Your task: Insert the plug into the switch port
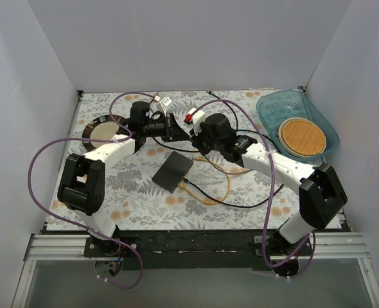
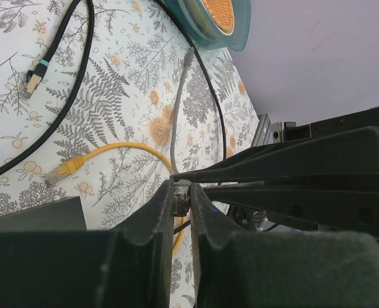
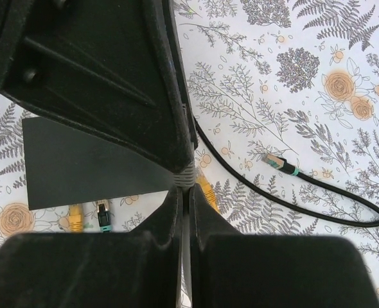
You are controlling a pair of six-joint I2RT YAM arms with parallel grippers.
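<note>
The switch (image 1: 173, 172) is a flat matte-black box lying on the floral cloth in front of both grippers, also visible in the right wrist view (image 3: 93, 170). My left gripper (image 2: 182, 194) is shut on a small grey plug (image 2: 180, 197), held above the cloth. The plug's grey cable (image 2: 180, 109) trails away over the table. My right gripper (image 3: 185, 189) is shut on the grey boot (image 3: 187, 176) of that cable, right against the left gripper's fingers (image 3: 112, 77). The two grippers meet tip to tip above the table's middle (image 1: 184, 129). The switch's sockets are hidden.
A yellow plug (image 3: 76, 219) and a black one with a teal band (image 3: 103, 215) lie at the switch's edge. Another black cable's plug (image 3: 276, 160) and a loose yellow plug (image 2: 64, 170) lie nearby. A blue tray (image 1: 305, 102) sits at the back right, a dark-rimmed plate (image 1: 103, 128) on the left.
</note>
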